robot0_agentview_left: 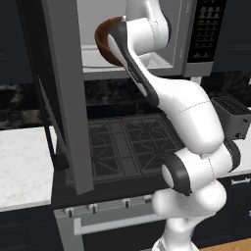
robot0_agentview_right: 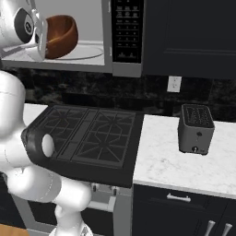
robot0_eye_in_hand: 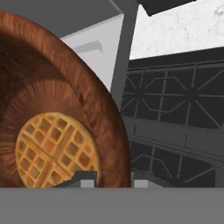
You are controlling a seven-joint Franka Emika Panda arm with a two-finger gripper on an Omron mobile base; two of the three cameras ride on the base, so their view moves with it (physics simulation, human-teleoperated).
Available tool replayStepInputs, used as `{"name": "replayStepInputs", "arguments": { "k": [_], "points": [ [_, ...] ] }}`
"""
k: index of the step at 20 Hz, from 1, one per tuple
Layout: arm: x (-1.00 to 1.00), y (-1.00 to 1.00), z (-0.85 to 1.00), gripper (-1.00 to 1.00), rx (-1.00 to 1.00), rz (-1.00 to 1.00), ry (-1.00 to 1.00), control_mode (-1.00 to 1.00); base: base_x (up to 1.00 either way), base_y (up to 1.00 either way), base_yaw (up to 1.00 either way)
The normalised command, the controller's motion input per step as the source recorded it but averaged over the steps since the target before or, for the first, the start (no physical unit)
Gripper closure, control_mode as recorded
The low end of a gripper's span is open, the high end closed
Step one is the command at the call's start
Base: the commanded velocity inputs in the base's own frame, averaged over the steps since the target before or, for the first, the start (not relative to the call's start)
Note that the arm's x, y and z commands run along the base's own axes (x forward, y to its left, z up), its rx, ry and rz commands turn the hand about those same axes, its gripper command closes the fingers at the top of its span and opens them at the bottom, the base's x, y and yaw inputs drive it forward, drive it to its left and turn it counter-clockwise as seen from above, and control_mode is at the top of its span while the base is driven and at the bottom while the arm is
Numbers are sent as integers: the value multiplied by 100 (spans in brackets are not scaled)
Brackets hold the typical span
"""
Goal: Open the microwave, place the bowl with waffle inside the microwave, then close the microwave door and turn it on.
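In the left base view, the white arm rises from the lower right, bends at a big elbow above the stove (robot0_agentview_left: 130, 147), and then reaches up and to the left into the open microwave (robot0_agentview_left: 196, 37). The wrist is at the mouth of the cavity. Just behind the wrist, the reddish-brown bowl (robot0_agentview_left: 105, 39) shows its left rim; it is raised and tilted, and the arm covers most of it. The microwave door (robot0_agentview_left: 66, 93) stands wide open and hangs forward on the left side, over the stove. A dark toaster (robot0_agentview_left: 233, 115) sits on the counter to the right.

In the right base view, the upper arm is at the top left corner, and the bowl (robot0_agentview_right: 60, 34) is inside the light grey cavity, above the round turntable (robot0_agentview_right: 87, 53). It leans on its side, with its opening turned toward the wrist. The black button panel (robot0_agentview_right: 126, 30) is to the right of it, and the toaster (robot0_agentview_right: 197, 129) stands on the white counter (robot0_agentview_right: 175, 161).

In the hand view, the two fingertips of the gripper (robot0_eye_in_hand: 111, 177) stand on both sides of the bowl's (robot0_eye_in_hand: 105, 122) rim, one inside and one outside, so the jaws are clamped on the rim. The waffle (robot0_eye_in_hand: 54, 151) lies against the inner bottom of the bowl, close to the inner fingertip. Beyond the rim, the stove grates (robot0_eye_in_hand: 175, 113) are seen.
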Motion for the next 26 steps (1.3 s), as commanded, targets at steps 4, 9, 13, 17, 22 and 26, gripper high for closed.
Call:
{"name": "replayStepInputs", "arguments": {
  "k": [4, 9, 13, 17, 22, 26],
  "points": [
    [89, 1, -9, 100, 0, 0, 0, -100, 0, 0, 0],
    [76, 5, -4, 100, 0, 0, 0, -100, 0, 0, 0],
    [55, 11, -16, 100, 0, 0, 0, -100, 0, 0, 0],
    [51, 16, -21, 100, 0, 0, 0, -100, 0, 0, 0],
    [39, 11, -13, -100, 0, 0, -8, -100, 0, 0, 0],
    [16, 3, -19, -100, 6, 0, -30, -100, 0, 0, 0]
  ]
}}
